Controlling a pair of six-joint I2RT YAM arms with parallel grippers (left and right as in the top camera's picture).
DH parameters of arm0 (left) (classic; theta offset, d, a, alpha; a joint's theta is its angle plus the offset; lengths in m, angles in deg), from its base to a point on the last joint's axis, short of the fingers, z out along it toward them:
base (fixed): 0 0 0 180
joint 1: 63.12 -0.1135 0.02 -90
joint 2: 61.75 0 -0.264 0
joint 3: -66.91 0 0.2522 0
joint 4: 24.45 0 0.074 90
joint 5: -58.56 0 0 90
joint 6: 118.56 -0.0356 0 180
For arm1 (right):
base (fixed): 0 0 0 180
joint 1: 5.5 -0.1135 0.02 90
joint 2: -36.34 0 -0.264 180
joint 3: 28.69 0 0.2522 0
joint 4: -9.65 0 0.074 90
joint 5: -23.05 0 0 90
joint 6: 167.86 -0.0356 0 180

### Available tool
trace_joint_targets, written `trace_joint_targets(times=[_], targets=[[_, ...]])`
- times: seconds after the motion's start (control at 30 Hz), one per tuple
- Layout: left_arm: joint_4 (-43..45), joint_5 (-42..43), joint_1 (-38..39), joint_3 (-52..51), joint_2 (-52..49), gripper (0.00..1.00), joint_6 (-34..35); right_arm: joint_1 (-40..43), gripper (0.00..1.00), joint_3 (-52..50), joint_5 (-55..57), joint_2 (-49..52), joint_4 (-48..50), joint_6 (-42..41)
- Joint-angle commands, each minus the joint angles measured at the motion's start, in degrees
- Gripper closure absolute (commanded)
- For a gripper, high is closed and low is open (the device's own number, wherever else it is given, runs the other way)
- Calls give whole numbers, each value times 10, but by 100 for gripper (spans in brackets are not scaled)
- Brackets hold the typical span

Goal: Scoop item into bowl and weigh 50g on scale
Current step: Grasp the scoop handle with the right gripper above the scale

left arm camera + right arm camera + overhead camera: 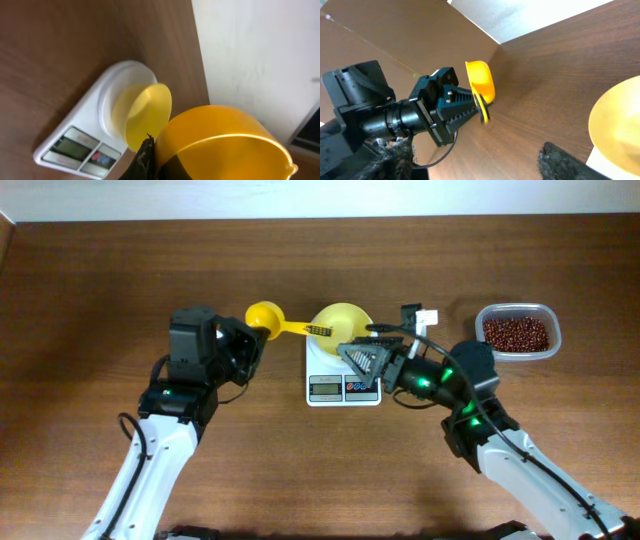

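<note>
- At the left of the dark brown wooden table (pixel 100 280), your left gripper (pixel 256 340) is pressing its fingers together on the small yellow plastic handled scoop (pixel 264 315), pinching it right beside the round cup.
- You are seeing the scoop's cup at its left end, while its handle is pointing right toward the middle. From overhead the handle tip is reaching the left rim of the next item, though you cannot tell whether the two are touching.
- The small round pale yellow plastic bowl (pixel 340 320) is sitting upright on the round platform at the far end of the scale.
- The small white rectangular digital kitchen scale (pixel 343 387) is lying flat near the table's middle, with its grey display and red and blue buttons facing your side.
- Your right gripper (pixel 356 340) is hanging over the right part of the scale, well above the bowl's near right rim. Its fingers are standing spread apart. Neither finger is touching the bowl.
- At the far right, well apart from the scale, the clear rounded-rectangle plastic container (pixel 548 345) is standing on the table. The many small dark reddish-brown oval beans (pixel 516 332) are lying inside it.
</note>
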Motion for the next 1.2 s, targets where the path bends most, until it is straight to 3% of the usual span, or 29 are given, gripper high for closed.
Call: trace_joint_targets(times=[0.0,0.13,0.3,0.5,0.6,1.17], targets=[[2,26,34,6,-9,100,1,-23,29,6,35,-1,4,5],[3,27,57,6,-12,100,-3,-38,46,6,28,-1,3,5],[1,60,57,6,-14,100,-60,-38,58,6,-18,-1,3,5],[0,96,57,6,-14,100,-105,-38,60,6,-30,-1,-14,23],[0,96,57,6,-14,100,-116,-38,66,6,-30,-1,-14,23],[-7,95,72,6,-14,100,-118,-38,78,6,-28,-1,-27,23]])
